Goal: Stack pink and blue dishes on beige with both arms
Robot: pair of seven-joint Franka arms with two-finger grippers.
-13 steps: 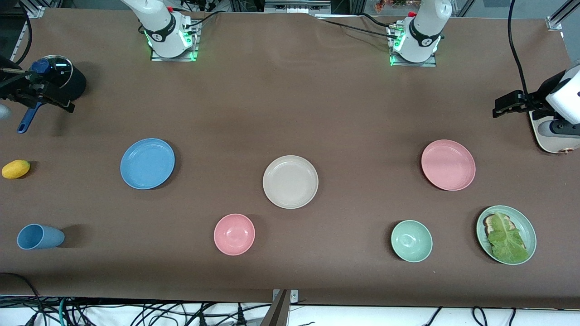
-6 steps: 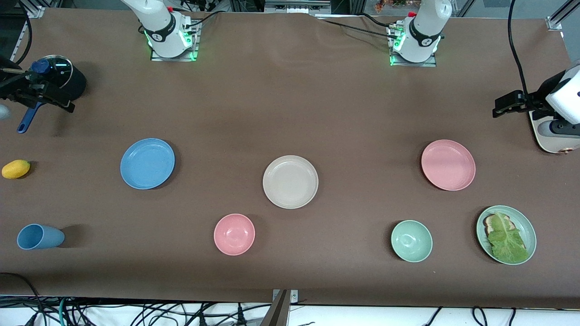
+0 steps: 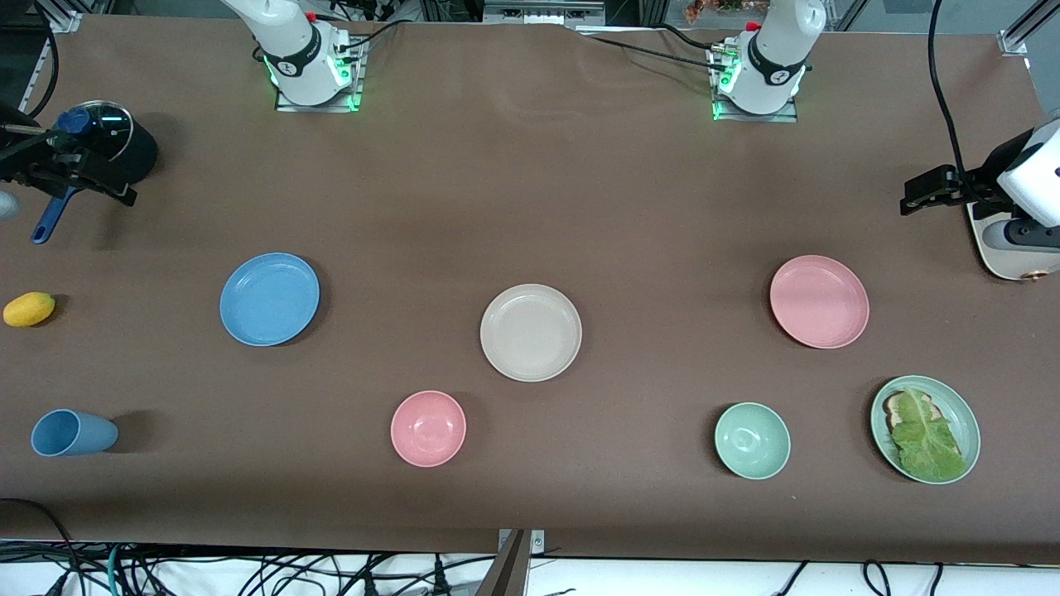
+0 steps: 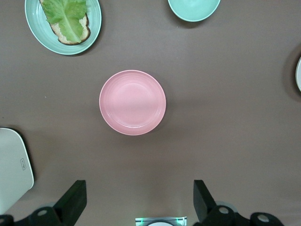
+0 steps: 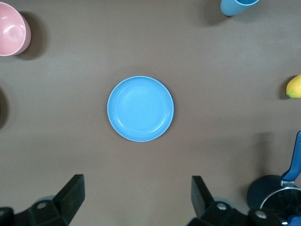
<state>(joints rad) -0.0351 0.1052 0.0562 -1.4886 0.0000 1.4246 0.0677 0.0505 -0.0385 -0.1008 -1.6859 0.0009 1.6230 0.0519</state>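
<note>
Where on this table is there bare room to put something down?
The widest bare stretch runs between the arm bases and the row of blue plate, beige plate and pink plate. Bare gaps also separate these plates. It is most crowded around the pink plate, green bowl and lettuce plate.

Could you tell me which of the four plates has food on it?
The pale green plate, nearest the front camera at the left arm's end, holds lettuce on bread. The blue, beige and pink plates are bare.
</note>
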